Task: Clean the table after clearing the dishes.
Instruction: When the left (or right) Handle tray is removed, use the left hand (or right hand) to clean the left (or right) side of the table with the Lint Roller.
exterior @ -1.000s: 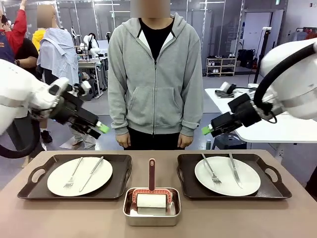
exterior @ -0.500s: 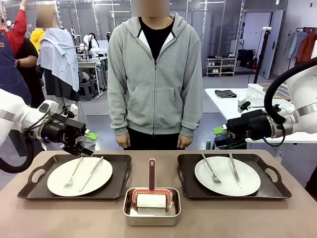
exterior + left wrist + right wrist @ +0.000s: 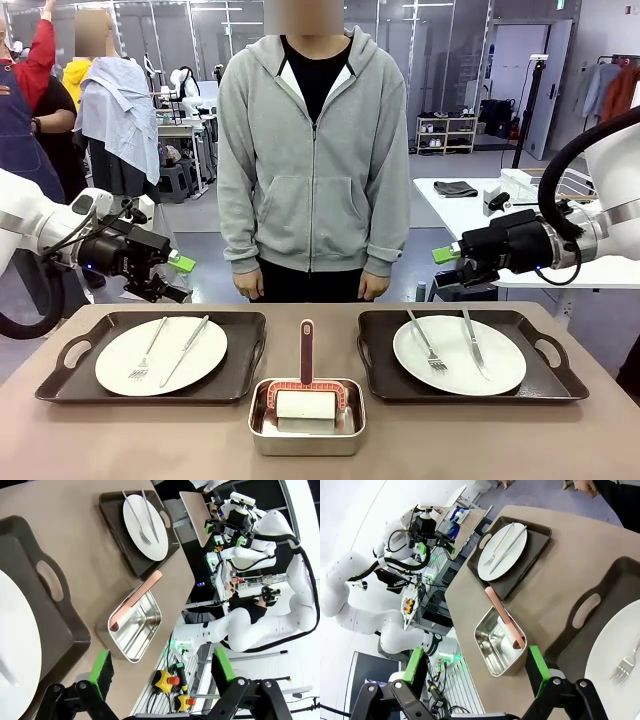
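The brown tabletop point(image 3: 130, 440) has two dark trays on it, and the dishes lie in them. The left tray point(image 3: 240, 340) is on the left side, and the left plate point(image 3: 205, 362), round and white, lies in it. The left fork point(image 3: 148, 355) and the left knife point(image 3: 185, 350) rest side by side on that plate. The right tray point(image 3: 378, 345) is on the right side with the right plate point(image 3: 505, 365) in it. The right fork point(image 3: 428, 347) and the right knife point(image 3: 474, 345) rest on that plate. Between the two trays, close to the near edge, sits a small steel pan point(image 3: 306, 445). A white roller point(image 3: 306, 405) lies in the pan, and its pink handle point(image 3: 306, 345) points to the far side. The left end effector point(image 3: 180, 279) hangs in the air by the far edge of the tabletop on the left, near the far side of the left tray. Its two green-tipped fingers are spread wide apart with nothing between them. The right end effector point(image 3: 447, 272) hangs in the air by the far edge on the right, near the far side of the right tray. Its fingers are spread wide too, and they grip nothing. Both are apart from the plates and the trays. A person point(image 3: 313, 170) in a gray zip hoodie stands at the far side of the tabletop, in the middle, with both hands hanging down.
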Motion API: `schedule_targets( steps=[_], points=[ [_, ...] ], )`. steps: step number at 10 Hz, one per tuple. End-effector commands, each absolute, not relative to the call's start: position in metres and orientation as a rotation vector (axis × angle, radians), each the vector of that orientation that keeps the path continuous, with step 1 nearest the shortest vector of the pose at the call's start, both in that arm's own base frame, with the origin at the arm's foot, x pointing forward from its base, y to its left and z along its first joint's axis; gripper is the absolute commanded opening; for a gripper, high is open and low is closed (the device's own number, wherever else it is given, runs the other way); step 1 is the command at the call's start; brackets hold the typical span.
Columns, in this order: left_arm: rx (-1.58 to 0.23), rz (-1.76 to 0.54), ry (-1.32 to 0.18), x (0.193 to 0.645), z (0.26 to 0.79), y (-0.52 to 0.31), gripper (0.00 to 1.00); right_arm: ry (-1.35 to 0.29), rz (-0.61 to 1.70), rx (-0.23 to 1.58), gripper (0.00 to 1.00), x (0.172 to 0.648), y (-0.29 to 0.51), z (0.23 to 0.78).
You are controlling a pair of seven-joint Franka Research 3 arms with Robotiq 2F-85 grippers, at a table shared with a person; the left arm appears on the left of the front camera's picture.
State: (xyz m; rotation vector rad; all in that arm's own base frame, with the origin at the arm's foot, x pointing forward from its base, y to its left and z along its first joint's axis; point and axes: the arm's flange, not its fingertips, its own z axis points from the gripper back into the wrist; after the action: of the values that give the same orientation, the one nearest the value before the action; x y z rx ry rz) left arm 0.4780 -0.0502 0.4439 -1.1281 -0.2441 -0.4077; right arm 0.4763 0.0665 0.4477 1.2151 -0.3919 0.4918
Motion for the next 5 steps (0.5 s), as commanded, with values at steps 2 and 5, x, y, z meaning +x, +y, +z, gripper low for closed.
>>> schedule_targets(
  steps=[2, 5],
  points=[
    [-1.178, -0.409, -0.226, 0.483, 0.443, -0.028, 1.00, -0.402, 0.453, 1.250, 1.00, 0.475, 0.040, 0.441],
    [-1.175, -0.304, -0.305, 0.480, 0.431, 0.083, 1.00, -0.522, 0.295, 1.268, 1.00, 0.457, -0.048, 0.421]
  ],
)
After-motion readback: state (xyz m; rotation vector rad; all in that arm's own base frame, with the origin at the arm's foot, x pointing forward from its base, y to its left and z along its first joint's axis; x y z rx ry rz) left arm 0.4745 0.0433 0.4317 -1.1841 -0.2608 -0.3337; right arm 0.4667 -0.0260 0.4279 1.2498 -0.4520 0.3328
